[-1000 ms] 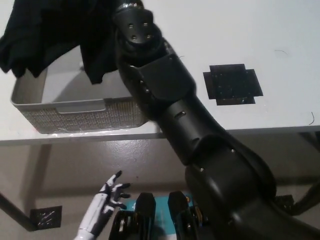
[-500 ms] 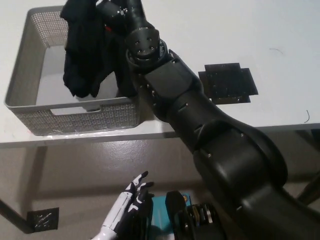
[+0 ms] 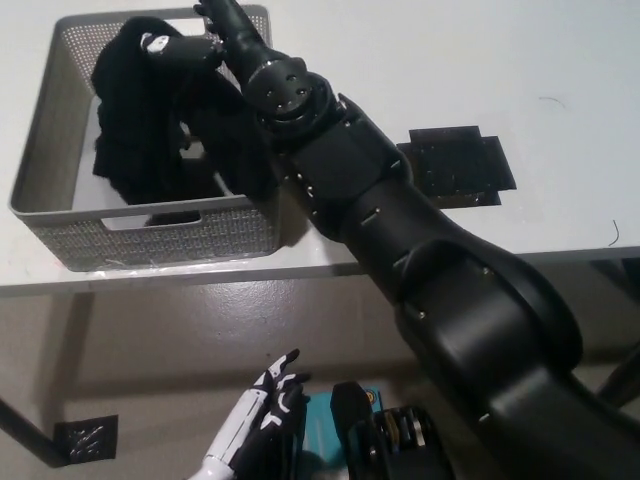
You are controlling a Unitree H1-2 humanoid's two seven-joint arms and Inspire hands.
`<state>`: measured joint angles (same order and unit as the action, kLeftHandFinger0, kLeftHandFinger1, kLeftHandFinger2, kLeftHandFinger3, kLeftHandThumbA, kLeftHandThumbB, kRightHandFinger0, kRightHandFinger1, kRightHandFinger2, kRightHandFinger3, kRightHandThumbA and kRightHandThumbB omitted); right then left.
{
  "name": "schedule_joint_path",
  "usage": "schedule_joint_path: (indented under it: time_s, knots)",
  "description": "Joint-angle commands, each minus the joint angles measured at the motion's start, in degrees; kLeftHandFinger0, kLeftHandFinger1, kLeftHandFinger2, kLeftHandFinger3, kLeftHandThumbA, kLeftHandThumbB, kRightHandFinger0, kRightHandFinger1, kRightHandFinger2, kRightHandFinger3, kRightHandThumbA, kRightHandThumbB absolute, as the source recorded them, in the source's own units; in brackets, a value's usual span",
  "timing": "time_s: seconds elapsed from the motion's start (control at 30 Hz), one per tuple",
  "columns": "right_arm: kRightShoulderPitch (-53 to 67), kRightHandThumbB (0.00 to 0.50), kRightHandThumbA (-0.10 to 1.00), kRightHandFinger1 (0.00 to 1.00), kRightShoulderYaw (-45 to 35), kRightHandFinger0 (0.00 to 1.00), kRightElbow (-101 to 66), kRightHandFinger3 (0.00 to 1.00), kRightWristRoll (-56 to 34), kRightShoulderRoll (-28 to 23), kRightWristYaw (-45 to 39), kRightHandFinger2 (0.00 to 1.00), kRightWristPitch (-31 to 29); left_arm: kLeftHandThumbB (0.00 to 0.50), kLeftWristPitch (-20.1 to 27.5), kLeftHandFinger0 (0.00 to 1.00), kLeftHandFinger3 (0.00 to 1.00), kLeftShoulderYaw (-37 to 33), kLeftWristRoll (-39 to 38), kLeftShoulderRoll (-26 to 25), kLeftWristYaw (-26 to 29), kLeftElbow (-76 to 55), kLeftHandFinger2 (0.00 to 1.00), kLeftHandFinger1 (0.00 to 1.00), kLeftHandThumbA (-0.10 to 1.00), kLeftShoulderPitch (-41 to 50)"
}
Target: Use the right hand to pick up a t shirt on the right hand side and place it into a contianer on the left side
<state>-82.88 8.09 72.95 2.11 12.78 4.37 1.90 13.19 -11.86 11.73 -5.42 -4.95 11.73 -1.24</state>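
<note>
The white desk (image 3: 420,60) carries a grey mesh bin (image 3: 150,240) at its left. The black shirt (image 3: 145,130) lies bunched inside the bin. Over it, the right hand (image 3: 190,45) has its fingers spread, gripping nothing. A black square (image 3: 458,165) lies well right. The left hand (image 3: 265,400) rests open below the desk.

The grey perforated plastic basket (image 3: 150,235) sits on the white table (image 3: 400,60) at its left near edge. The crumpled black t-shirt (image 3: 140,130) lies inside it, directly beneath the black right hand's (image 3: 195,45) fingers (image 3: 165,48), filling the middle. The black square mat (image 3: 455,165) lies on the table well right of those fingers. The white left hand (image 3: 265,400) hangs below the table edge.
</note>
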Motion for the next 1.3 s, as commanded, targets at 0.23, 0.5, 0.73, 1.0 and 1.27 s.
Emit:
schedule_joint_path:
  time_s: [0.23,0.5,0.73,1.0,1.27]
  knots:
    - [20.9,0.485,1.0,1.0,10.8,1.0,-56.0,1.0,13.0,-17.9,-11.5,1.0,2.2,0.233,3.7,0.62,1.0,3.5,-1.8,-2.7,1.2,0.4,0.86,0.74,0.97,0.6]
    - [41.0,0.403,0.88,1.0,4.3,1.0,-89.1,1.0,8.6,-27.1,-14.5,1.0,6.5,0.214,4.7,0.59,1.0,6.1,-2.8,-4.4,1.7,1.4,0.83,0.71,0.97,1.3]
    - [66.7,0.342,0.76,1.0,-4.0,1.0,-104.5,1.0,4.3,-32.4,-10.4,1.0,-1.2,0.198,6.5,0.58,1.0,6.8,-3.0,-4.7,2.1,2.2,0.83,0.7,0.97,4.3]
    - [77.5,0.33,0.75,1.0,-8.2,1.0,-106.0,1.0,0.5,-32.8,-6.0,1.0,-6.2,0.193,7.6,0.61,1.0,6.7,-2.1,-4.3,3.2,3.1,0.84,0.72,1.0,5.2]
    - [81.5,0.314,0.8,1.0,-9.6,1.0,-110.2,1.0,-0.3,-30.9,-3.2,1.0,-8.5,0.193,7.2,0.63,1.0,7.1,-1.9,-4.3,3.5,2.8,0.88,0.75,1.0,4.9]
